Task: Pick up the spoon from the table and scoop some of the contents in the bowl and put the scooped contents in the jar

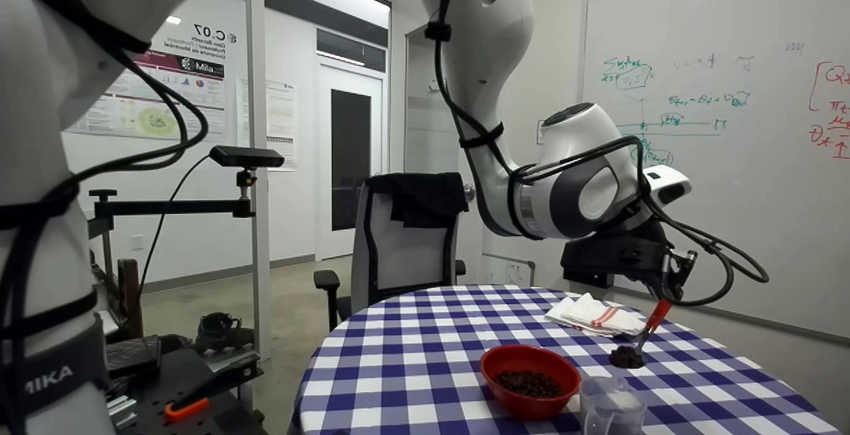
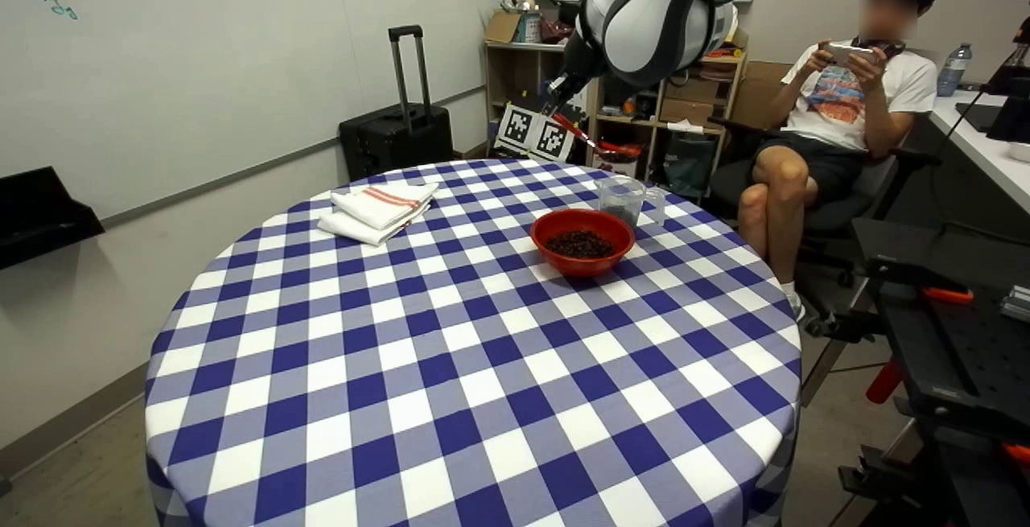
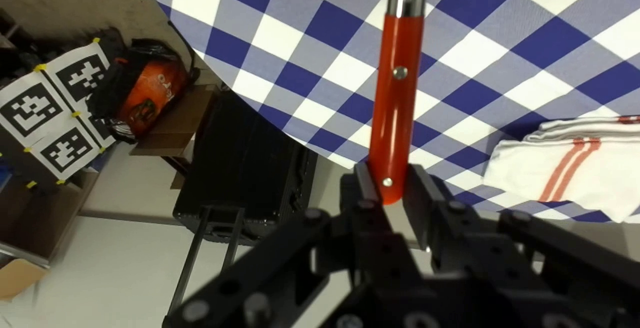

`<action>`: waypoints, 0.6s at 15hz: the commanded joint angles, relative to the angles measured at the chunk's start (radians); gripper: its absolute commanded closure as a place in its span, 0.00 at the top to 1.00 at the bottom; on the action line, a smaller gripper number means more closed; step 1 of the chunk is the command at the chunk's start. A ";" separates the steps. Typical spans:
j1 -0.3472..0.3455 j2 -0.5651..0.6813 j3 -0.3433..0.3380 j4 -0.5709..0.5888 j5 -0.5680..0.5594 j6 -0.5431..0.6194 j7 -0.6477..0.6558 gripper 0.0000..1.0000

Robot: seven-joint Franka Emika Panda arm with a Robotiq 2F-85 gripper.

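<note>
claw (image 3: pixel 389 183): clamped on the red-handled spoon (image 3: pixel 396 97), one pad either side of the handle's butt end. Grip looks pretty centred.
spoon: up in the air, off the counter (image 2: pixel 386 366). Head's out of frame in the wrist view, but an exterior view shows a dark heap (image 1: pixel 627 357) on it, so the scooping looks done and the drop into the clear handled jar (image 2: pixel 620 193) is likely what's left.
spoon's long axis: slants down from the claw, head end lowest.
jar from claw: this is the one that matters. Jar's below the claw and off toward the spoon's head end. In both exterior views the head shows above the jar's mouth, apart from it. Whether it's squarely over the opening, can't tell from these angles. Probably worth lining up before any wrist roll, otherwise the load could hit the counter.
nearer arm: only one arm (image 1: pixel 584 196), no contest.
spots on the counter: it's round, so edges only, no corners. In an exterior view the jar's near the far edge; the red bowl (image 2: pixel 582 268) is just beside it, further in from that edge, touching or not can't be told; the folded white towel stack (image 2: pixel 378 212) with red stripes is over by the left edge.
headcount: 1 claw, 1 spoon, 1 jar, 1 bowl, 1 towel stack.
bowl contents: dark bean-like bits (image 2: pixel 581 244), way too many to count.
jar contents: something dark low down, maybe bits, maybe blue checks showing through.
</note>
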 commanded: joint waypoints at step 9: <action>0.041 -0.022 -0.030 -0.087 0.084 0.166 0.054 0.05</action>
